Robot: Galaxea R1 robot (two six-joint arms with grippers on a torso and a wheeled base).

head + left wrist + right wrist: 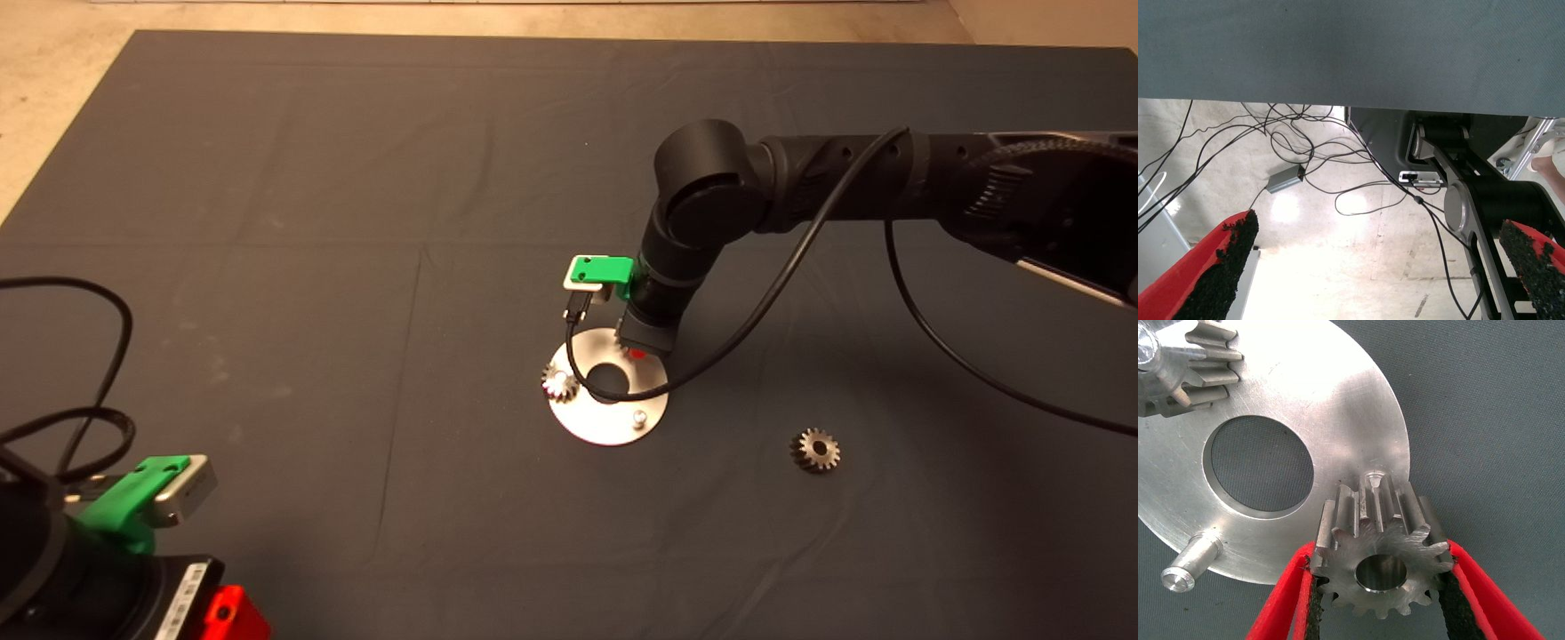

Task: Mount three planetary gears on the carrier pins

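Note:
The round silvery carrier disc [594, 422] lies on the mat, also in the right wrist view [1338, 413]. One planetary gear [557, 381] sits on a pin at the disc's left edge [1185, 367]. A bare pin [638, 415] stands at the disc's front right [1191, 561]. My right gripper [637, 353] is shut on a second gear [1381, 550] and holds it over the third pin [1373, 480] at the disc's far right edge. A third gear [815, 450] lies loose on the mat to the right. My left gripper [1371, 273] is parked open at the lower left [227, 613].
The right arm [800, 178] reaches in from the right, its black cable [765, 302] looping over the disc. The left wrist view shows the mat's edge [1338, 53], floor cables [1305, 147] and a robot base [1485, 200].

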